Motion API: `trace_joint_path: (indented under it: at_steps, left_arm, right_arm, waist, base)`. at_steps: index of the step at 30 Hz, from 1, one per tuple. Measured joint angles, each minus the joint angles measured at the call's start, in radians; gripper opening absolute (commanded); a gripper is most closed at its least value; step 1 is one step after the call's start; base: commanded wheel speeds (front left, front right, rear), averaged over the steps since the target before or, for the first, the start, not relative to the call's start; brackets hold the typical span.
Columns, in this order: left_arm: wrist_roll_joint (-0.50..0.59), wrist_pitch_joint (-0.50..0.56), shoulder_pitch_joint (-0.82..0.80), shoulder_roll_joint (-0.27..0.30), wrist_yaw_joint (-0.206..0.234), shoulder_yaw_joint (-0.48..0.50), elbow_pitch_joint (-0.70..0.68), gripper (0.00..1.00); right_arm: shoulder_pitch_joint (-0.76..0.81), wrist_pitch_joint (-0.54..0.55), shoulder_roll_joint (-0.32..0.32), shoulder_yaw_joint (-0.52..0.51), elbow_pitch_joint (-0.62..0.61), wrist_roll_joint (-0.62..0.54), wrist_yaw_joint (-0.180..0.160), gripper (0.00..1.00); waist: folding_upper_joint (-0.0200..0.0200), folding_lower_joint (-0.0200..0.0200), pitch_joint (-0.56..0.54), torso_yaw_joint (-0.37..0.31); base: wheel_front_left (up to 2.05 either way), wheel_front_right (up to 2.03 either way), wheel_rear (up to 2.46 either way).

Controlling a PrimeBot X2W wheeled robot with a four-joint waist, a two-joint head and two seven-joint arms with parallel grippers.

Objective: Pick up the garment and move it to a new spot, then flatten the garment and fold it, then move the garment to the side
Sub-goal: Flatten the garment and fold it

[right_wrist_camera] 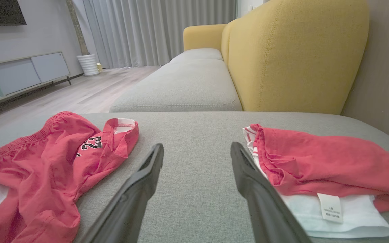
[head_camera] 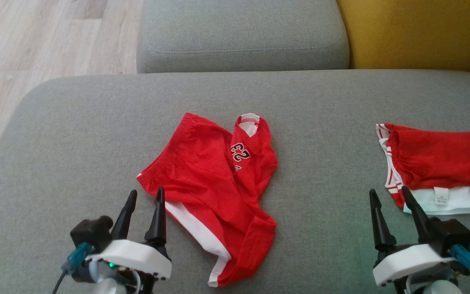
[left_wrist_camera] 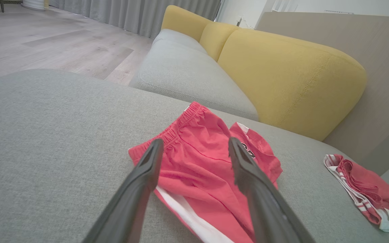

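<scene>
A crumpled red garment [head_camera: 210,183] with white side stripes and the number 23 lies in the middle of the grey cushion [head_camera: 76,143]; it also appears as the garment [left_wrist_camera: 201,162] and the garment [right_wrist_camera: 46,162] in the wrist views. My left gripper [head_camera: 146,191] stands open at its near left edge, fingers [left_wrist_camera: 147,175] near the waistband side without holding it. My right gripper [head_camera: 388,191] is open over bare cushion, just left of a second red and white garment [head_camera: 439,171] lying folded at the right edge. Nothing sits between the fingers [right_wrist_camera: 248,175] of my right gripper [right_wrist_camera: 197,145].
Beyond the cushion lies another grey seat [head_camera: 239,32] with a yellow backrest [head_camera: 414,32] to its right. Wooden floor [head_camera: 35,41] drops off past the cushion's left edge. Bare fabric stretches between the two garments and to the far left.
</scene>
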Motion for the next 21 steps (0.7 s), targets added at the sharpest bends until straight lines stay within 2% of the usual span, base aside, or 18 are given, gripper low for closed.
trace_joint_path:
  at_steps: [4,7,13,21]
  left_arm:
    - [0.000,0.000,0.001,0.000,0.000,-0.003,0.002,1.00]
    - [0.000,0.000,0.000,0.000,0.000,-0.006,0.002,1.00]
    - [0.000,0.000,0.000,0.000,-0.001,-0.016,0.009,1.00]
    - [0.000,0.000,-0.017,0.000,-0.006,-0.028,0.020,1.00]
  right_arm:
    - [-0.002,0.000,0.001,0.003,0.000,0.013,0.000,1.00]
    - [-0.006,0.013,0.000,0.054,0.000,0.032,0.000,1.00]
    - [-0.014,0.140,0.001,0.244,0.038,0.158,0.000,1.00]
    - [-0.100,0.300,-0.003,0.323,0.124,0.318,0.000,1.00]
  waist:
    - [0.0000,0.0000,0.003,-0.003]
    - [0.0000,0.0000,0.008,0.007]
    - [0.0000,0.0000,0.029,0.041]
    - [0.0000,0.0000,0.075,0.096]
  base:
    - [0.00,0.00,0.00]
    - [0.00,0.00,0.00]
    - [0.00,0.00,0.00]
    - [0.00,0.00,0.00]
